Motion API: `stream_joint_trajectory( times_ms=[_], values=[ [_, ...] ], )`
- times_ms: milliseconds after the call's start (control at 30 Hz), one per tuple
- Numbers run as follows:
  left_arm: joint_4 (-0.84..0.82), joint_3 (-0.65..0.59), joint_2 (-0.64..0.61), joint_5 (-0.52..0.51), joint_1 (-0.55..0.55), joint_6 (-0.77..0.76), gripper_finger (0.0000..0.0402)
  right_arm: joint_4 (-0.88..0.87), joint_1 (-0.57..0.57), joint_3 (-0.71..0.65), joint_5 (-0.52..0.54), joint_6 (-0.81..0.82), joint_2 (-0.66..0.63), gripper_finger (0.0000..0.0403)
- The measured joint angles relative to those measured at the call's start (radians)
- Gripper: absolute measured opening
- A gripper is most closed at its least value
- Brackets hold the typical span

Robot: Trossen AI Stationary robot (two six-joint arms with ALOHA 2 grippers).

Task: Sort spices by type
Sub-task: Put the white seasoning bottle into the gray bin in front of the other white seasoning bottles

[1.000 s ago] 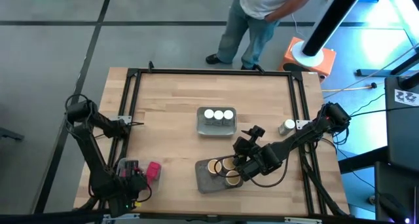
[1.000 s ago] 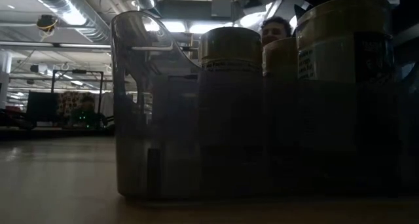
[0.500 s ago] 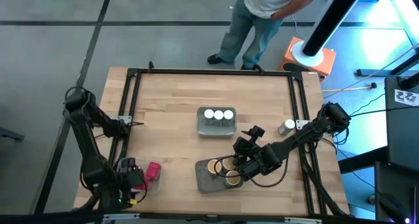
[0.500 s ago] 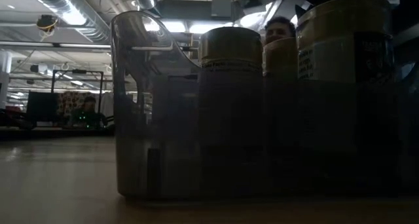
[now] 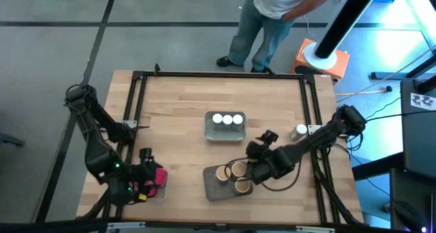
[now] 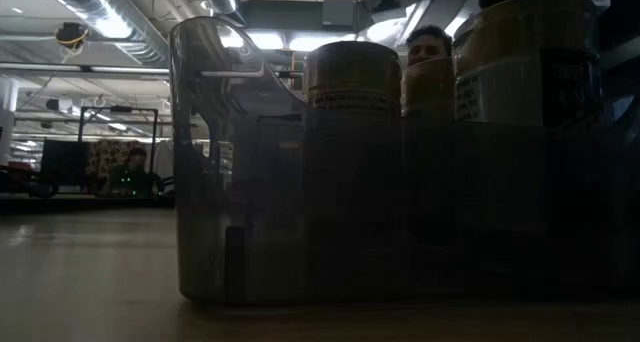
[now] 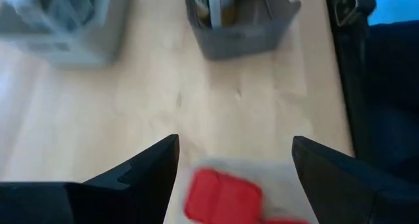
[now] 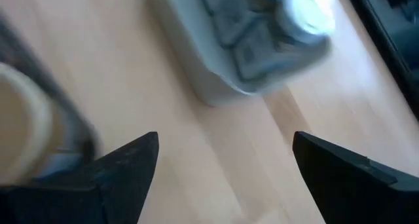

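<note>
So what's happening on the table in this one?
Two arms are sorting spices into trays. The left gripper hangs open over the red packets at the near left corner, holding nothing. The right gripper, open too, is beside the tray of three brown cylinders. Three white-lidded jars sit in a middle tray; one jar waits at the right edge.

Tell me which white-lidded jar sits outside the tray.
The lone white-lidded little jar by the table's right rail, standing on bare wood. The other three white-lidded jars sit in a row inside the grey rectangular tray at mid-table.
</note>
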Motion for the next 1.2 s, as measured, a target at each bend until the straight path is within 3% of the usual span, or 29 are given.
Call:
stream_joint_trajectory(
  times_ms=[167, 400, 633, 933, 1200],
  values=[
    [0.064, 0.000, -0.002, -0.002, 0.110, 0.251, 0.0280, -0.191, -0.002, 0.000, 0.005, 0.095, -0.087, 0.0353],
    [0.113, -0.063, -0.034, -0.002, 0.267, 0.447, 0.0280, -0.441, -0.002, 0.000, 0.006, 0.216, -0.238, 0.0353],
    [0.398, -0.237, -0.148, 0.014, 0.385, 0.619, 0.0280, -0.516, -0.008, -0.032, 0.004, 0.273, -0.408, 0.0353],
    [0.837, -0.469, -0.278, 0.035, 0.522, 0.852, 0.0280, -0.514, -0.134, -0.222, -0.041, 0.293, -0.629, 0.0353],
    [1.212, -0.622, -0.292, 0.055, 0.654, 0.993, 0.0280, -0.512, -0.216, -0.283, -0.048, 0.274, -0.684, 0.0353]
  ],
)
